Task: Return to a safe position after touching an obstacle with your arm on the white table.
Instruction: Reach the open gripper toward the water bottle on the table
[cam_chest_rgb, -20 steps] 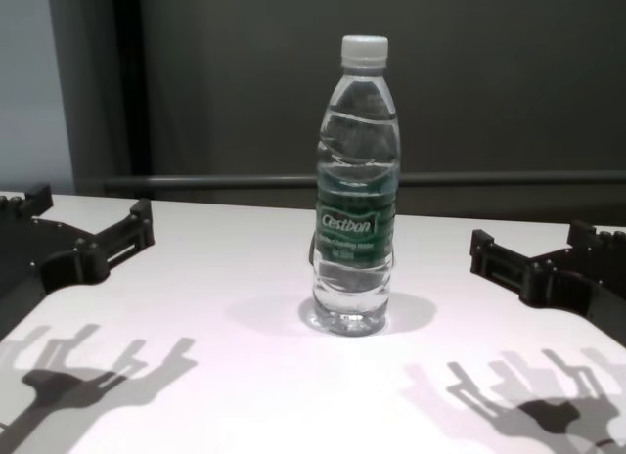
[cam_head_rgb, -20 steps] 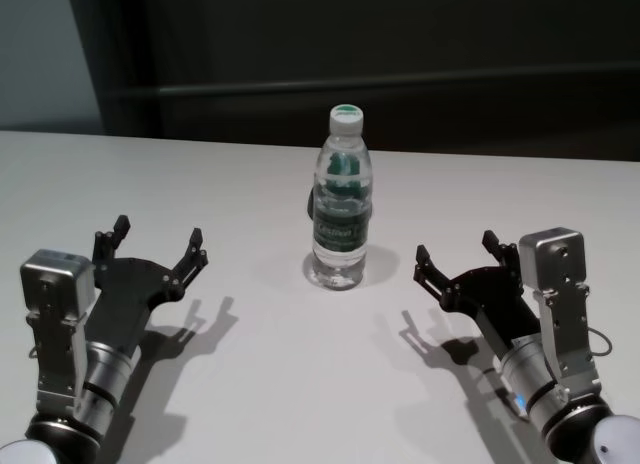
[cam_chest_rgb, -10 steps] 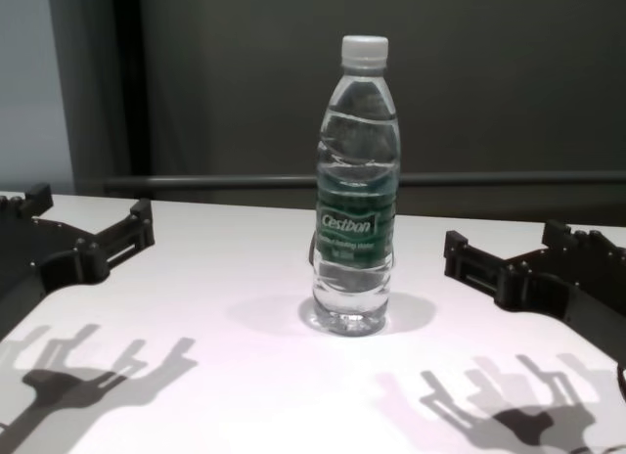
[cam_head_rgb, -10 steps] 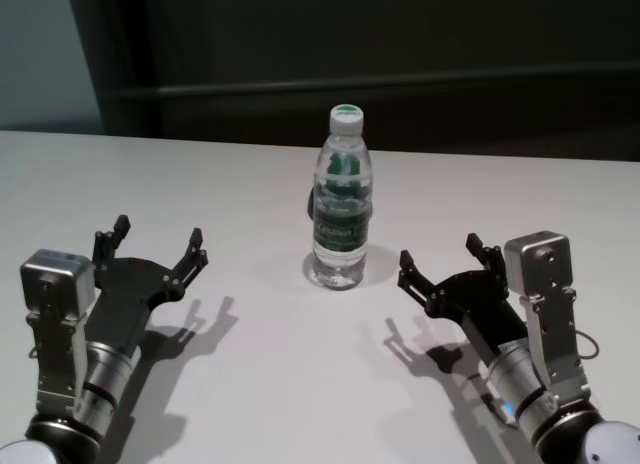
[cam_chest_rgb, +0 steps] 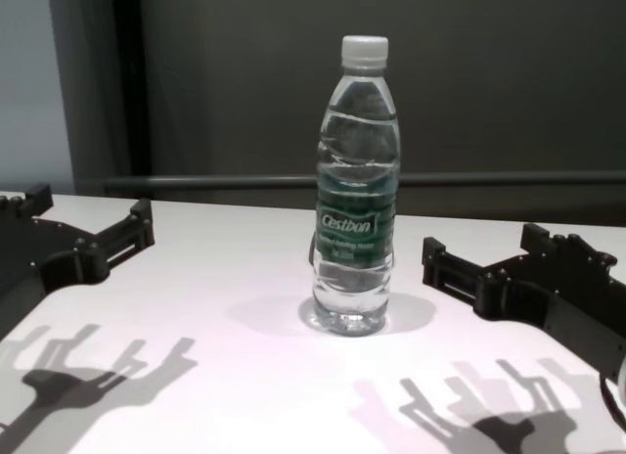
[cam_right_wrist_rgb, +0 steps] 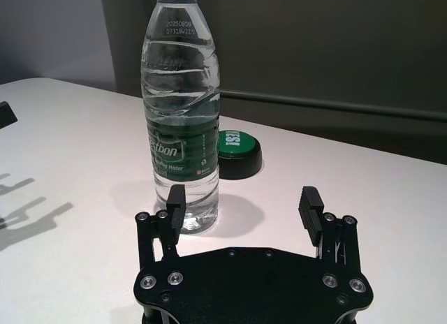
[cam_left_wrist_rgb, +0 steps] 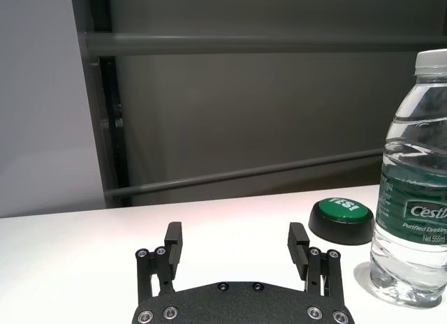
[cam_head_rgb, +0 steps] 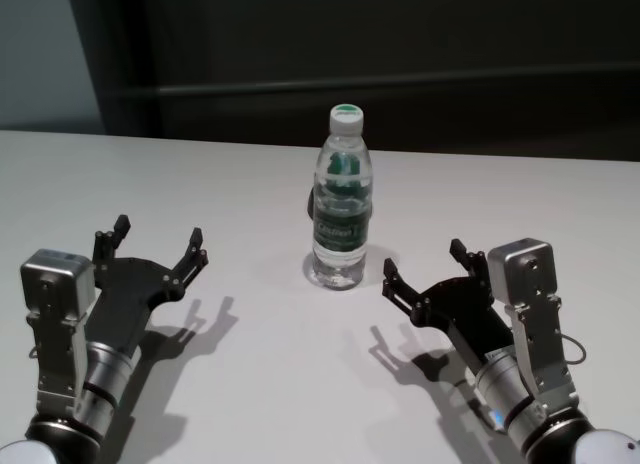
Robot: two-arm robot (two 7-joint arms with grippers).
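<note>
The obstacle, a clear water bottle [cam_head_rgb: 342, 209] with a white cap and a green "Cestbon" label, stands upright mid-table; it also shows in the chest view [cam_chest_rgb: 357, 180]. The white table [cam_head_rgb: 250, 174] spreads wide around it. My right gripper [cam_head_rgb: 424, 261] is open and empty, low over the table just right of the bottle, its nearer fingertip a small gap from the bottle's base. In the right wrist view the bottle [cam_right_wrist_rgb: 180, 128] stands just beyond one finger. My left gripper [cam_head_rgb: 160, 232] is open and empty, well to the bottle's left.
A round green button on a black base [cam_left_wrist_rgb: 340, 218] sits on the table right behind the bottle; it also shows in the right wrist view [cam_right_wrist_rgb: 237, 153]. A dark wall with a horizontal rail [cam_chest_rgb: 215, 182] lies beyond the table's far edge.
My right gripper has moved steadily to the left, closing in on the bottle, with its fingers still open. The bottle and my left arm have not moved.
</note>
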